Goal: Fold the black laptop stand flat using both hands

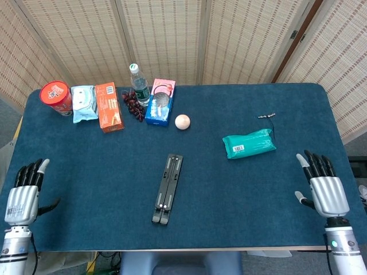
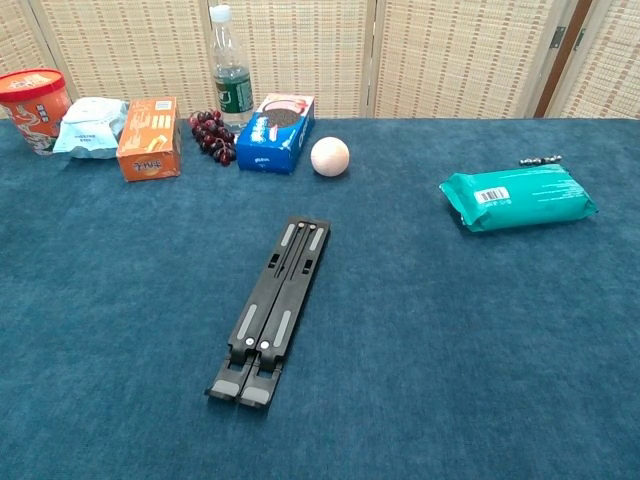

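1. Black and slim, the folded metal laptop stand (image 1: 167,188) lies flat on the dark blue cloth-covered table (image 1: 229,189), near the middle, its long axis running from near left to far right.
2. Neither hand touches it. The left hand (image 1: 22,195) sits at the near left edge of the table, fingers straight and slightly spread, holding nothing.
3. The right hand (image 1: 323,189) sits at the near right edge, fingers likewise extended and apart, empty. Both hands show only in the head view and lie well apart from the stand.
4. Beyond the stand's far end rests a small pale peach ball (image 2: 330,156).
5. To the right lies a teal plastic packet with a white barcode label (image 2: 517,196), and just beyond it a small dark metal chain-like piece (image 2: 540,159).
6. Along the far left runs a row: a red round tub (image 2: 32,103), a light blue soft packet (image 2: 92,127), an orange carton (image 2: 150,136), a bunch of dark red grapes (image 2: 214,136), a clear plastic bottle with a green label (image 2: 230,68), and a blue biscuit box (image 2: 276,131).
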Robot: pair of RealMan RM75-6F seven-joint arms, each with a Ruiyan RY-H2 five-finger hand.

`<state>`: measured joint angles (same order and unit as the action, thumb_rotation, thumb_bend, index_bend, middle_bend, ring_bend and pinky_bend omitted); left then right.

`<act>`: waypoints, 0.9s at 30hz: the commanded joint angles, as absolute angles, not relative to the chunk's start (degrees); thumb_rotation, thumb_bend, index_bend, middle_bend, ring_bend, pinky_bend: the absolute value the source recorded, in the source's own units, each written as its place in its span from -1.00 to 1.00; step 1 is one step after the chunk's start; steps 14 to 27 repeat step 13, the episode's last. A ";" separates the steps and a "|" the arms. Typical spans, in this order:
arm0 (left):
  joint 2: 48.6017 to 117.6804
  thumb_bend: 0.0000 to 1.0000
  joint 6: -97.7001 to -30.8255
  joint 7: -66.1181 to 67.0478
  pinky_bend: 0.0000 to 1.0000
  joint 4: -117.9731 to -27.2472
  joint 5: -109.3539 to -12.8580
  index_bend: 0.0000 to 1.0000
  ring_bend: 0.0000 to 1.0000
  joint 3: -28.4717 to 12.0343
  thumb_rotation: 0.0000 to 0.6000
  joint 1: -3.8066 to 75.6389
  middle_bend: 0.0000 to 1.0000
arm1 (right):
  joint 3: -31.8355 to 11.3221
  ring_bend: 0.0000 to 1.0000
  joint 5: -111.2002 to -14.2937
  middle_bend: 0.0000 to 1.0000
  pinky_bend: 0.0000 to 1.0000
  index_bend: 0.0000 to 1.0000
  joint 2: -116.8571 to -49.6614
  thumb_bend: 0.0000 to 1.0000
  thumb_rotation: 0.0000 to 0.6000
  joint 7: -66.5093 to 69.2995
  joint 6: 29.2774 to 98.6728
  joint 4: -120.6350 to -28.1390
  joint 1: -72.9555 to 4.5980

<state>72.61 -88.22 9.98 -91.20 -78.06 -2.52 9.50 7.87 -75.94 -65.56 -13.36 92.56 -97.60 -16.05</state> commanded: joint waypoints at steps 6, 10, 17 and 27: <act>72.28 -0.71 -90.40 10.48 -1.00 -92.68 -80.13 -1.00 -0.94 -0.84 1.00 6.39 -0.89 | 6.89 -1.00 -79.18 -1.00 -1.00 -1.00 -66.41 -0.76 1.00 -11.69 93.33 -95.67 -11.99; 72.79 -0.71 -90.27 10.23 -1.00 -92.32 -80.44 -1.00 -0.94 -1.25 1.00 6.16 -0.89 | 5.85 -1.00 -80.16 -1.00 -1.00 -1.00 -66.70 -0.76 1.00 -12.04 92.48 -95.66 -11.55; 73.02 -0.71 -89.89 10.09 -1.00 -92.25 -80.49 -1.00 -0.94 -1.60 1.00 6.13 -0.89 | 4.96 -1.00 -80.66 -1.00 -1.00 -1.00 -66.86 -0.76 1.00 -12.11 91.99 -95.67 -11.19; 73.02 -0.71 -89.89 10.09 -1.00 -92.25 -80.49 -1.00 -0.94 -1.60 1.00 6.13 -0.89 | 4.96 -1.00 -80.66 -1.00 -1.00 -1.00 -66.86 -0.76 1.00 -12.11 91.99 -95.67 -11.19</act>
